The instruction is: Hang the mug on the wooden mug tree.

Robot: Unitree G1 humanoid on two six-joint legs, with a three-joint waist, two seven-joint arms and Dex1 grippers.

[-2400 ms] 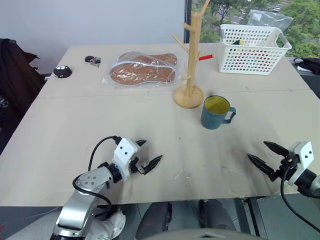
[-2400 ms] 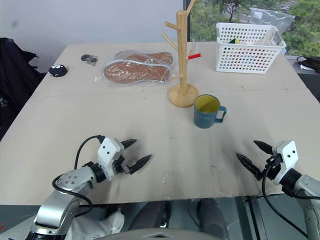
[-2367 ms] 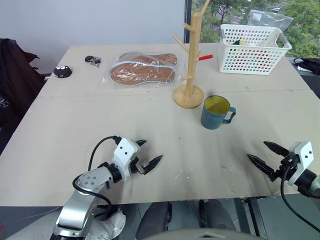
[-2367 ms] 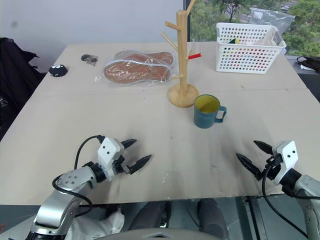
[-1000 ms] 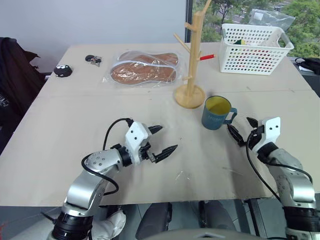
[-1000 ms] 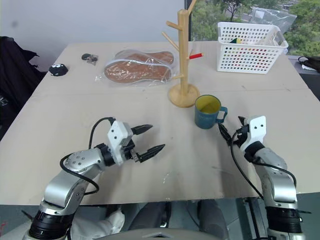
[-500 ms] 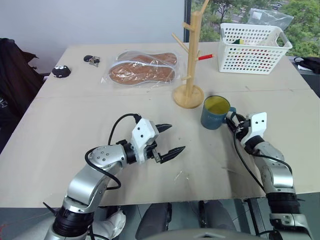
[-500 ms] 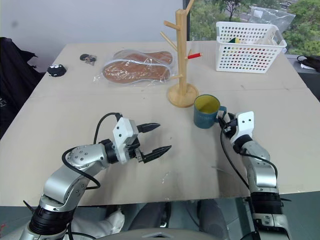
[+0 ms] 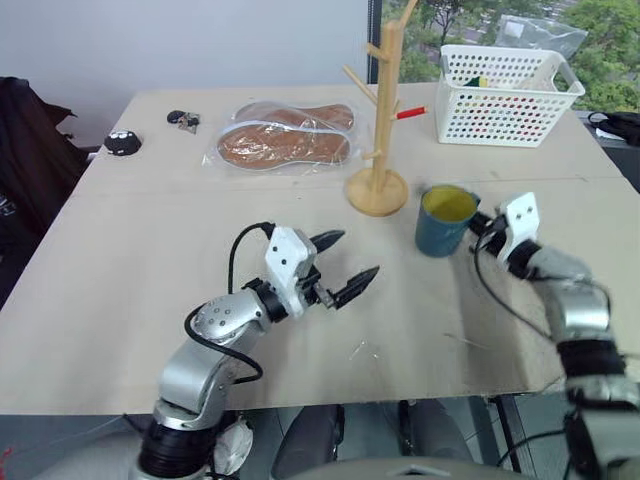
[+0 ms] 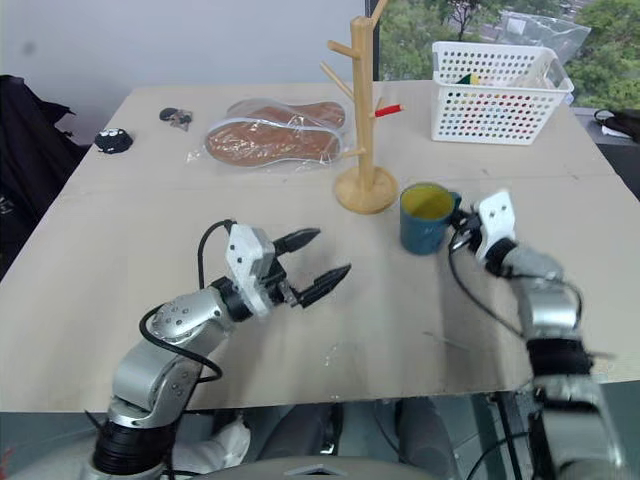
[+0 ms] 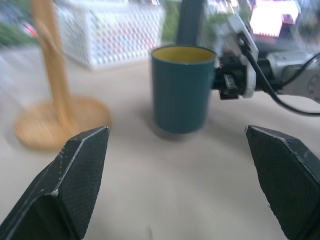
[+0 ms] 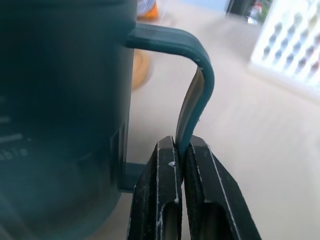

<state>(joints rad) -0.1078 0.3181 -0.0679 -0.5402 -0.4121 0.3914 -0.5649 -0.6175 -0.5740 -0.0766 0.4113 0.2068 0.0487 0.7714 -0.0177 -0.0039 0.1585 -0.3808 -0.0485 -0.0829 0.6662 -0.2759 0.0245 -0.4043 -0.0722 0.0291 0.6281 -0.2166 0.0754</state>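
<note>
The right gripper [image 12: 181, 165] is pinched shut on the loop handle of the mug [image 9: 446, 220], a grip that leaves the handle's opening free for a peg. The mug stands upright just beside the round base of the wooden mug tree [image 9: 381, 118], on the side toward the robot's right. The left gripper [image 9: 348, 268] hovers wide and empty, nearer the robot than the tree, likely waiting in support. On the tabletop [image 9: 120, 260] there is one mug and one tree; beyond the tree sit one white basket [image 9: 505, 100], one wrapped pair of insoles [image 9: 286, 138], and two small dark objects [image 9: 123, 143].
</note>
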